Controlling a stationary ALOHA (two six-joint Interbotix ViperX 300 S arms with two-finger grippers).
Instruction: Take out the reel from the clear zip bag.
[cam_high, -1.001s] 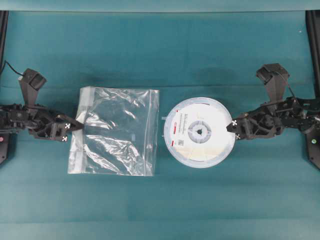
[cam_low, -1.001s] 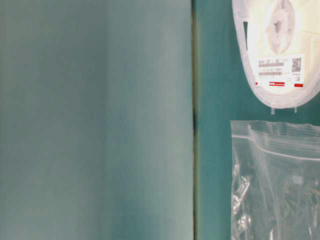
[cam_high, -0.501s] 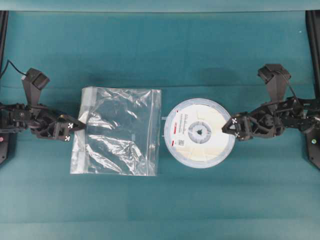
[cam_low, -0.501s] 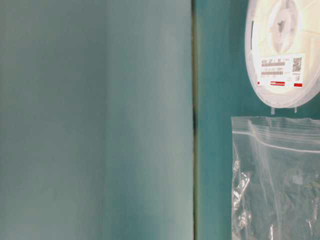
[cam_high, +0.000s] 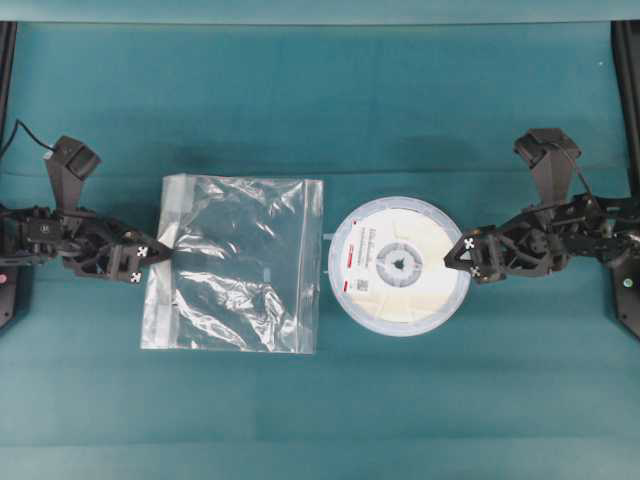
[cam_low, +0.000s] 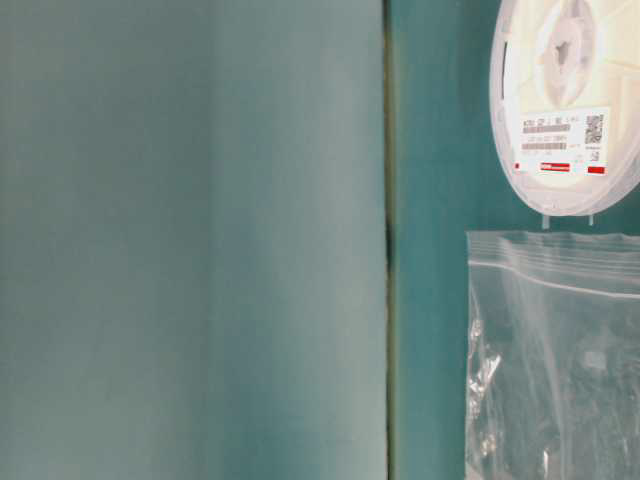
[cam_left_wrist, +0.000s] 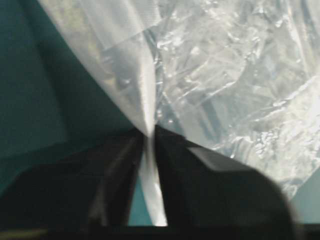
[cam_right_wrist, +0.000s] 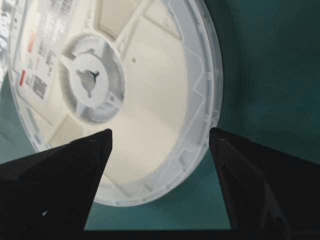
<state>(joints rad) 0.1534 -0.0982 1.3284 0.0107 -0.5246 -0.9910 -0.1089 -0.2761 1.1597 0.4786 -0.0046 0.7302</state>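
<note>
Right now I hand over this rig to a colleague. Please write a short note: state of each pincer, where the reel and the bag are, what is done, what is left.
Left pincer: at the left edge of the clear zip bag; in the left wrist view a fold of the bag's film sits in the narrow gap between its fingers, grip not certain.
Right pincer: open, at the right rim of the reel, holding nothing.
Reel: flat on the teal table, fully outside the bag, just right of it.
Bag: flat and empty.
Done: reel is out.
Left: free the bag from the left pincer, pull both arms back.
</note>
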